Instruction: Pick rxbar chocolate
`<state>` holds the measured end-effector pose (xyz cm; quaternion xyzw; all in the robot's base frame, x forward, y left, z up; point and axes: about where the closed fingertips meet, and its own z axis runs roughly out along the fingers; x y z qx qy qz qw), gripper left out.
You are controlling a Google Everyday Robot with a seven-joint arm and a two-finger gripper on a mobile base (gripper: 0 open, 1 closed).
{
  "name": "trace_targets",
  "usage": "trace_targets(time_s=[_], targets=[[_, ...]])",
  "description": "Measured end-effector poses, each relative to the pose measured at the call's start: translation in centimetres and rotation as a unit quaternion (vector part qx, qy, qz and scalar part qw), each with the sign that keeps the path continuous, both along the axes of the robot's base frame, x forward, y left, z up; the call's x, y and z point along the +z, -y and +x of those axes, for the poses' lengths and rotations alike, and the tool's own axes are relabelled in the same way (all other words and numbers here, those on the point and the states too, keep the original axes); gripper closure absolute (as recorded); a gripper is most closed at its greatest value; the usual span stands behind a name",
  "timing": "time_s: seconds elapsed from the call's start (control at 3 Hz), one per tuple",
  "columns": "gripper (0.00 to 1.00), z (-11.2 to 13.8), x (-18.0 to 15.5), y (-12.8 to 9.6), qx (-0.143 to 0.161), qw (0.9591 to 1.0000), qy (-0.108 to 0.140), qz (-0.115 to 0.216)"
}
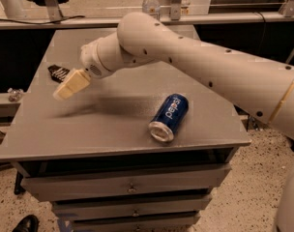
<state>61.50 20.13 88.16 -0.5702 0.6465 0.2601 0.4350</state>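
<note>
The rxbar chocolate (58,73) is a small flat dark wrapper with pale lettering, lying near the left edge of the grey table (113,124); its right part is hidden behind my gripper. My gripper (65,89) has cream-coloured fingers and hangs above the table's left side, just in front of and to the right of the bar. The white arm reaches in from the right.
A blue Pepsi can (169,117) lies on its side at the table's front right. A clear water bottle (151,3) stands behind the table's far edge. Drawers sit below the tabletop. A black shoe (25,223) is on the floor at the lower left.
</note>
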Motion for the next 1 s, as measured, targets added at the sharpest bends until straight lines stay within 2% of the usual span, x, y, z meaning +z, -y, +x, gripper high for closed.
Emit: trace_targets(time_s=[0.33,0.67,1.0], targets=[[0.0,2.1,-1.9,-2.8,-0.006,0.9996,-0.02,0.017],[0.0,3.7,-3.5,-3.9,-0.015,0.9991,-0.034,0.021],[0.0,4.9,-4.8,-3.7,-0.027,0.9985,-0.044,0.019]])
